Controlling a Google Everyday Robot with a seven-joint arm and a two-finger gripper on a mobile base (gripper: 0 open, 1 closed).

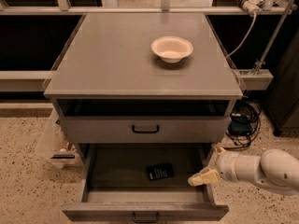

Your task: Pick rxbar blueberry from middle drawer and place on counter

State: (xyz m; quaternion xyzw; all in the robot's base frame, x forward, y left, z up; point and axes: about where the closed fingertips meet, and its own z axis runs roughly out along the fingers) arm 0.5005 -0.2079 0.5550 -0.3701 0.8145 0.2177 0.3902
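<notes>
You see a grey cabinet from above and in front. Its middle drawer point(117, 174) is pulled out toward you, and you can look down at its dark grey floor. The rxbar blueberry point(160, 171) lies flat on that floor, near the middle and a little to the right. It is a small dark packet with pale print, and it is turned a bit crooked. Nothing is touching it. Your gripper point(202, 178) is at the right side of the open drawer, right by the drawer's right wall. Its cream tip points left, toward the packet. The gripper is near the packet, but there is bare drawer floor between them. The gripper is wide open, and you cannot tell how high it is over the drawer. The fat white arm point(268, 171) comes in from the right edge, low down, over the speckled floor point(25, 176). Above the open drawer is another grey drawer front point(103, 129) with a black handle, and it is closed. The counter point(112, 55) is the big flat grey top of the cabinet. A cream round bowl point(172, 48) stands on it, toward the back and to the right. Black cables point(243, 124) lie on the ground to the right of the cabinet.
</notes>
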